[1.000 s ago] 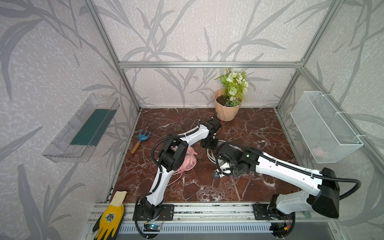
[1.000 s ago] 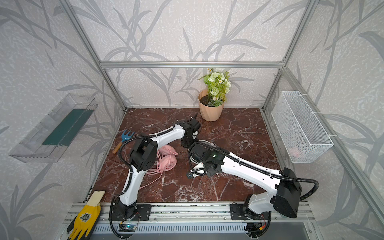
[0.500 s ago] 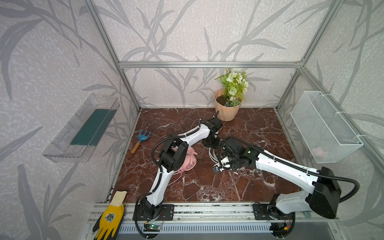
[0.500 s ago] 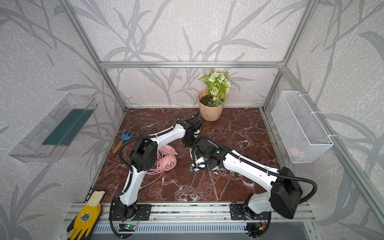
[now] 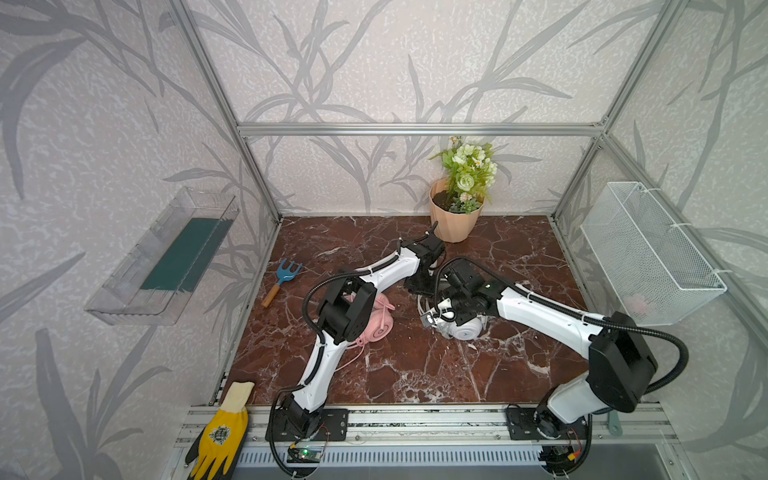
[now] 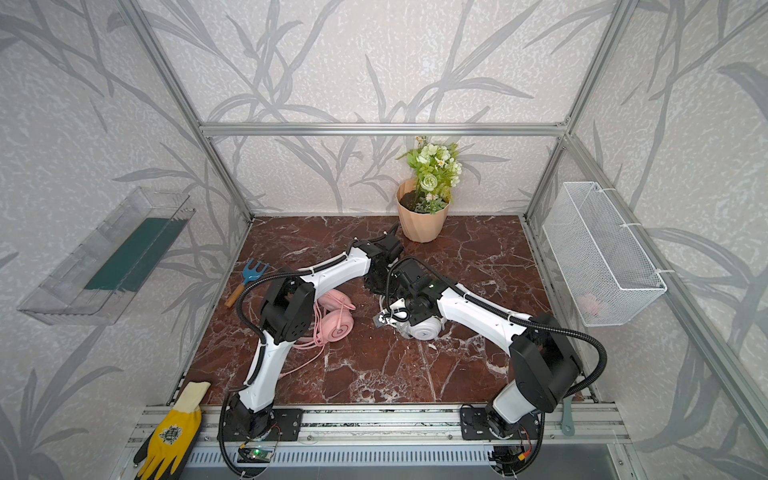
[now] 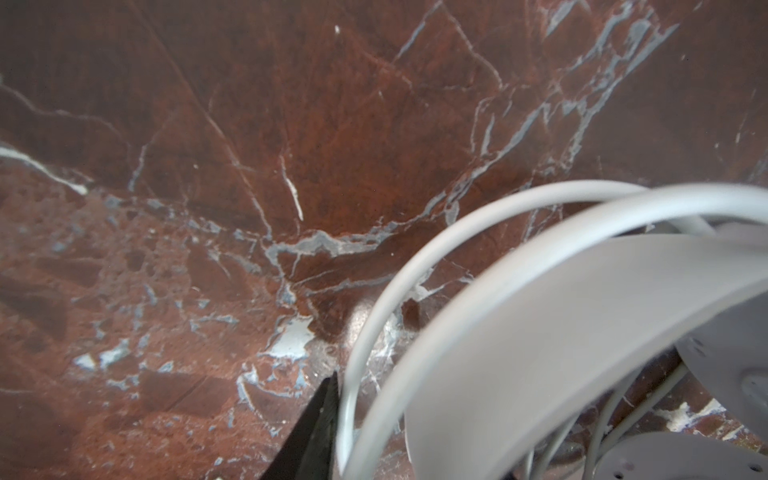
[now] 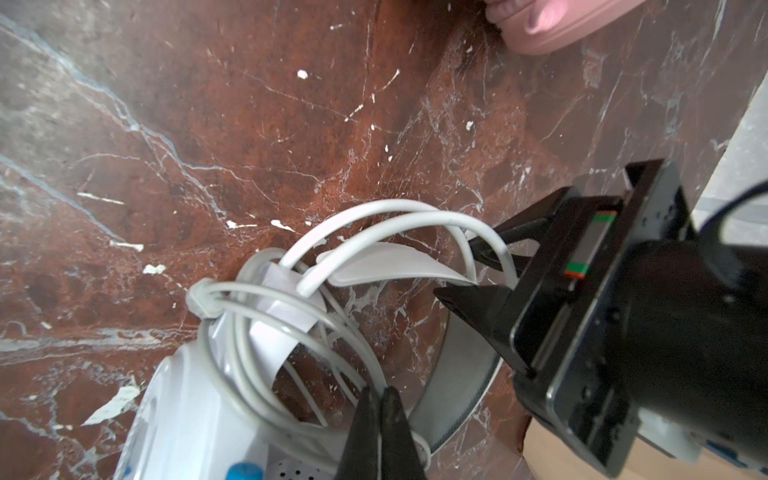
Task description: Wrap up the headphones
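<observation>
The white headphones (image 5: 466, 331) lie mid-table, and both grippers are on them. My left gripper (image 8: 454, 269) is shut on their double-wire headband (image 7: 376, 328), with one black finger (image 7: 321, 415) showing beside the wires. The white cable (image 8: 232, 357) loops in coils over the earcup. My right gripper (image 8: 380, 399) is shut on a strand of that cable; in a top view it (image 5: 430, 321) sits at the back left of the earcup. The pink headphones (image 5: 379, 325) lie to the left with their cable trailing forward, partly hidden by the left arm.
A peach flower pot (image 5: 453, 224) stands at the back, close behind the left wrist. A blue hand rake (image 5: 282, 274) lies at the left edge. A yellow glove (image 5: 220, 436) rests on the front rail. A wire basket (image 5: 648, 253) and a clear shelf (image 5: 166, 257) hang on the side walls.
My right gripper has moved toward the back and slightly left, carrying the white cable along the white headphones. The left arm has held still.
</observation>
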